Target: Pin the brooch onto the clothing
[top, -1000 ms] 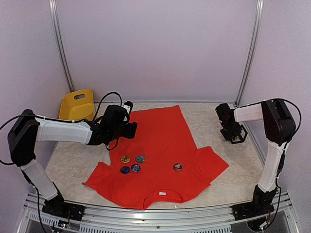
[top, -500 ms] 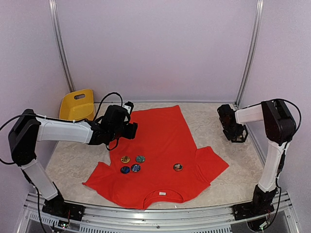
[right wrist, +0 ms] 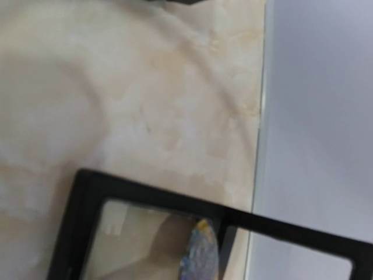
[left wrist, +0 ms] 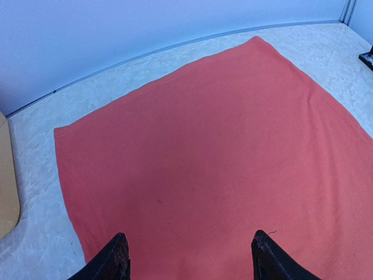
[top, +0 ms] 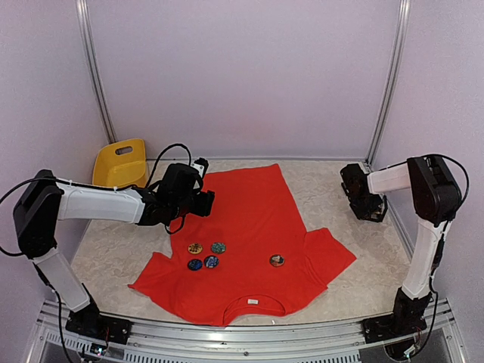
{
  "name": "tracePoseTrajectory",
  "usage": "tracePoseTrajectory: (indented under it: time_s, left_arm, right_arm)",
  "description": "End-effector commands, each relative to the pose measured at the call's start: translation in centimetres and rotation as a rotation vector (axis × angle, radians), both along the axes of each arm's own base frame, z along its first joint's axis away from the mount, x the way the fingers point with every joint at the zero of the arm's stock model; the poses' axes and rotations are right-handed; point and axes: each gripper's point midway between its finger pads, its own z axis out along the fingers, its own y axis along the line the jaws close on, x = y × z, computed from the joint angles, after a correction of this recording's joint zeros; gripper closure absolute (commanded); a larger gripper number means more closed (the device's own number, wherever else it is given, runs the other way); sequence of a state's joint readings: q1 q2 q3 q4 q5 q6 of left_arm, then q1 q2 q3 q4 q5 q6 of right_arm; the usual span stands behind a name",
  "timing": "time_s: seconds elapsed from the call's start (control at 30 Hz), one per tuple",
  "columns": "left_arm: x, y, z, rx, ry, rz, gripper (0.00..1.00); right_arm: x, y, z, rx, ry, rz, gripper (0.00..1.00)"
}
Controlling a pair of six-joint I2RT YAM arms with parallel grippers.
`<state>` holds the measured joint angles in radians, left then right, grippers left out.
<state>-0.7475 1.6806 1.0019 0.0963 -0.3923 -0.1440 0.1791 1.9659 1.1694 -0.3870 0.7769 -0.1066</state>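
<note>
The red-orange T-shirt (top: 249, 227) lies flat on the table, neck toward the near edge. Several round brooches lie on it: a cluster (top: 206, 255) at its left chest and one apart (top: 277, 260) to the right. My left gripper (top: 203, 200) hovers over the shirt's far left part; in the left wrist view the shirt (left wrist: 210, 140) fills the frame and the gripper (left wrist: 189, 256) is open and empty. My right gripper (top: 366, 206) is low over a black tray (top: 375, 216). The right wrist view shows the tray frame (right wrist: 163, 198) and a bluish brooch (right wrist: 201, 254) edge-on; my fingers are not visible there.
A yellow bin (top: 121, 162) stands at the far left corner; its edge shows in the left wrist view (left wrist: 6, 192). The side wall (right wrist: 320, 116) runs close beside the black tray. Upright metal posts stand at both back corners.
My right gripper has shifted slightly to the right, over the black tray. The left arm and the brooches on the shirt have not moved.
</note>
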Motion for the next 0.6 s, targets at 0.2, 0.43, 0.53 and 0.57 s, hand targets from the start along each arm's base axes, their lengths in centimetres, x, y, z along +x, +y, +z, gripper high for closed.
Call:
tracePoseTrajectory:
  time_s: [0.2,0.43,0.53,0.57]
  left_arm:
    - [0.1,-0.9,1.0,-0.015,-0.015,-0.03,0.33]
    - [-0.1,-1.0,1.5,-0.029,-0.025,-0.037,0.33]
    - [-0.5,-1.2,2.4,-0.052,-0.047,-0.053,0.33]
    - [-0.6,-1.3,2.7,-0.062,-0.055,-0.061,0.33]
  right_arm:
    - [-0.4,-1.7,0.5,-0.033,-0.015,-0.042,1.0]
    - [-0.5,-0.8,2.6,0.018,-0.051,-0.044,1.0]
    - [-0.2,1.1,4.8,0.06,-0.095,-0.006,1.0]
    - [-0.1,2.0,5.7,0.081,-0.111,0.016,1.0]
